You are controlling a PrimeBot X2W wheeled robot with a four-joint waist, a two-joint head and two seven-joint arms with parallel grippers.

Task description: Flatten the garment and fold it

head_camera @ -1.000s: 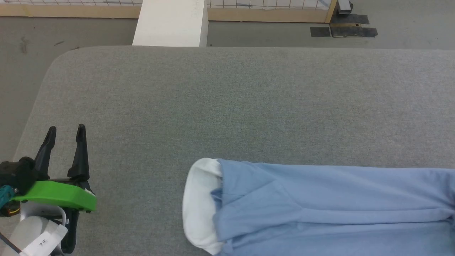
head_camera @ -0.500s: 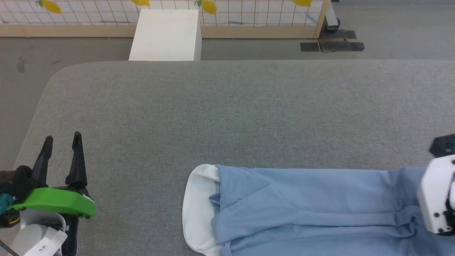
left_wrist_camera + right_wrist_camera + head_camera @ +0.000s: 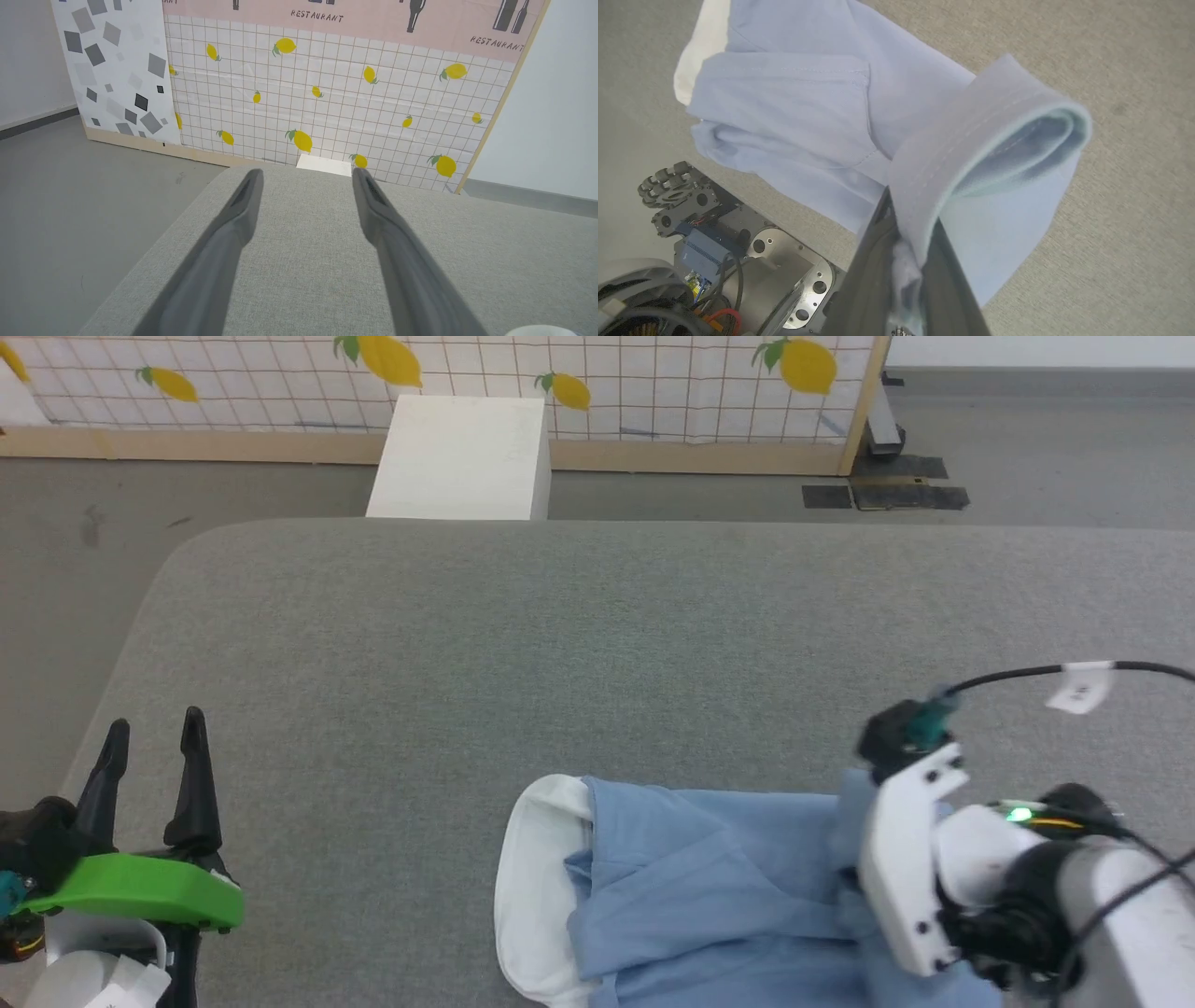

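Here's the light blue short-sleeved polo shirt (image 3: pixel 709 887), lying along the near edge of the grey fabric-covered tabletop (image 3: pixel 560 635). It is narrowed into a long band, white at the end nearest the left edge. The right gripper (image 3: pixel 909 219) is clamped on the stitched hem (the cloth curls over in a soft loop above the fingers), and that end is raised off the surface. Creases cross the middle. The left gripper (image 3: pixel 155 719) hovers by the near left corner, fingers spread, holding nothing.
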